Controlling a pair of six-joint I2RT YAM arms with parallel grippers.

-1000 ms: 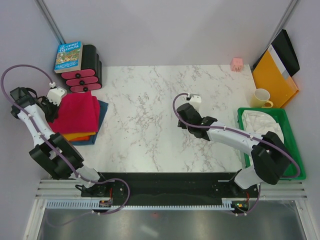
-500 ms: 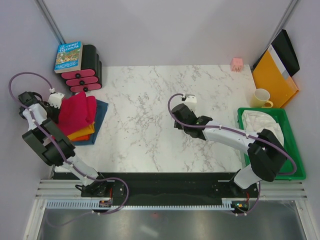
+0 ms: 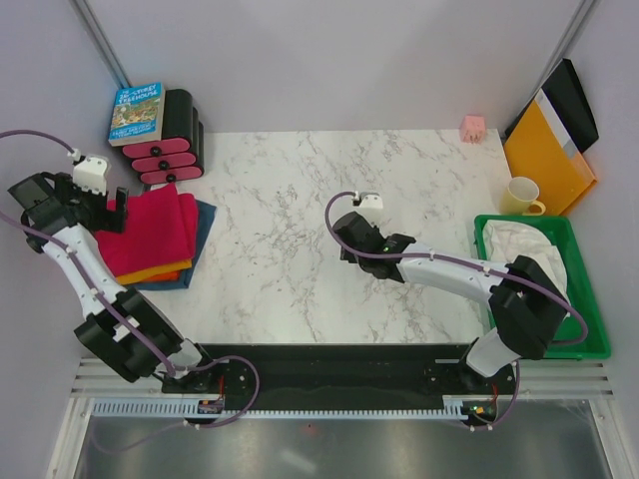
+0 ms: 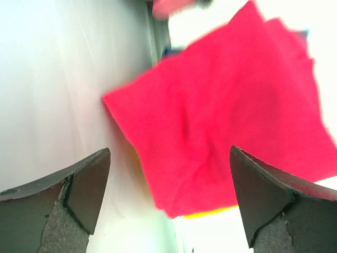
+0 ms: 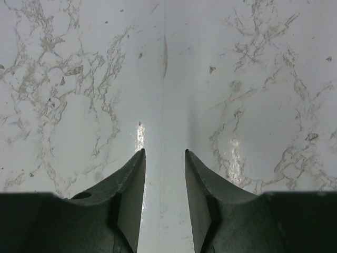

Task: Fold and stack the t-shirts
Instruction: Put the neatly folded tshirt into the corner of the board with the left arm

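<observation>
The t-shirts lie folded in a stack at the table's left edge. The crimson red one (image 3: 150,232) is on top, with the orange one (image 3: 162,271) and the dark blue one (image 3: 205,216) showing under it. My left gripper (image 3: 113,210) hovers at the stack's left side, open wide and holding nothing. In the left wrist view its fingers (image 4: 89,184) frame the red shirt (image 4: 226,121), and an orange edge (image 4: 216,212) peeks out below. My right gripper (image 3: 346,239) is over the bare marble mid-table. Its jaws (image 5: 164,152) stand a little apart with nothing between them.
A blue book (image 3: 137,113) rests on black-and-pink holders (image 3: 175,145) at the back left. At the right are a green bin (image 3: 584,299) holding white cloth (image 3: 519,249), a yellow mug (image 3: 521,196), an orange-yellow folder (image 3: 544,150) and a pink cube (image 3: 472,127).
My left gripper has opened, let go of the red shirt and risen a little; the shirt now lies flatter on the stack. My right gripper has drifted left.
</observation>
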